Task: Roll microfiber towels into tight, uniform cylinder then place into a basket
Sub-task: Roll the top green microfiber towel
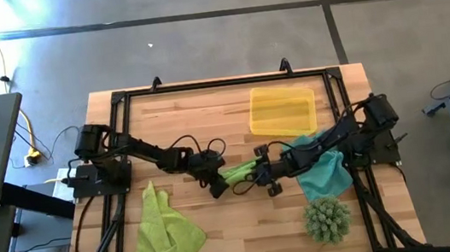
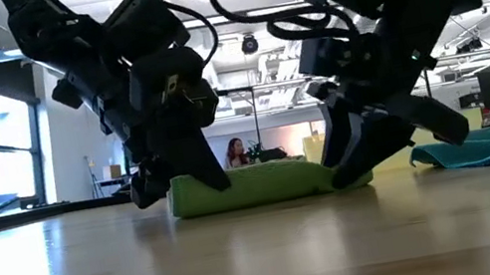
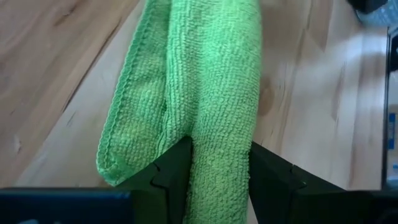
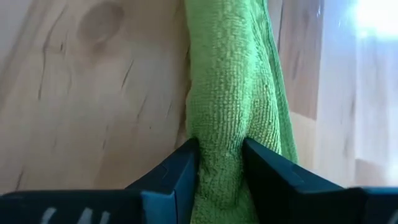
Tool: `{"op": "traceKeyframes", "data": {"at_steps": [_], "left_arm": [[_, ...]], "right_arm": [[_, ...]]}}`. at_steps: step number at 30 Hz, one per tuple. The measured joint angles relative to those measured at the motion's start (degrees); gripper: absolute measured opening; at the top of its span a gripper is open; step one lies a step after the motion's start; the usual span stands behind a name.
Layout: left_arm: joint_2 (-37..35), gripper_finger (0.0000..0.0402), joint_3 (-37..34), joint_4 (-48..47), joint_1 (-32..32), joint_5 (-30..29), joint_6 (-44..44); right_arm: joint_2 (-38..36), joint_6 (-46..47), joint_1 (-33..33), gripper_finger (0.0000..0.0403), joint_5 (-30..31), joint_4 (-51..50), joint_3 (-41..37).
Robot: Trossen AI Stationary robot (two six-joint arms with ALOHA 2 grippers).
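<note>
- Table (image 1: 222,238): I am working both arms at its middle, the left one reaching in from its own side, the right from the other
- Basket (image 1: 282,110): yellow tray sitting toward the far edge, right of centre, holding nothing; no roll is in it yet
- Loose lime-green towel (image 1: 165,231): lying crumpled near the front on the left, waiting its turn
- Teal towel (image 1: 327,169): lying bunched under the right arm, just beside the spiky plant (image 1: 327,219)
- Rolled lime-green towel (image 2: 254,186): lying flat on the wood between the two grippers, well short of the basket
- Left gripper (image 3: 219,180): fingers pinching one end of the roll
- Right gripper (image 4: 221,171): fingers pinching the opposite end
- Step in hand, as I am judging it: rolling is about done, carrying is still to come
- Next move: opening both grippers and letting go of the roll, leaving it on the table
</note>
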Motion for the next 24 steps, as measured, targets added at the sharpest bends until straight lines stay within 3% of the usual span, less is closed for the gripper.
{"op": "traceKeyframes", "data": {"at_steps": [5, 13, 19, 24], "left_arm": [[-2.33, 0.0133, -0.20, -1.55, -0.09, -0.01, 7.16], [-9.92, 0.0133, -0.23, -8.84, -0.60, -1.51, 18.72], [-13.42, 0.0133, -0.12, -5.70, -5.35, -11.48, 32.01], [-9.76, 0.0133, -0.08, 2.08, -10.56, -19.58, 41.56]], "right_arm": [[0.02, 5.61, -2.87, 0.0102, -9.43, -1.13, 0.00], [0.00, 13.59, -8.27, 0.0012, -22.18, -1.48, 0.00], [0.34, 20.91, -13.32, 0.0015, -38.57, -1.68, -0.31], [0.55, 25.48, -16.78, 0.0012, -48.95, -1.35, -0.50]]}}
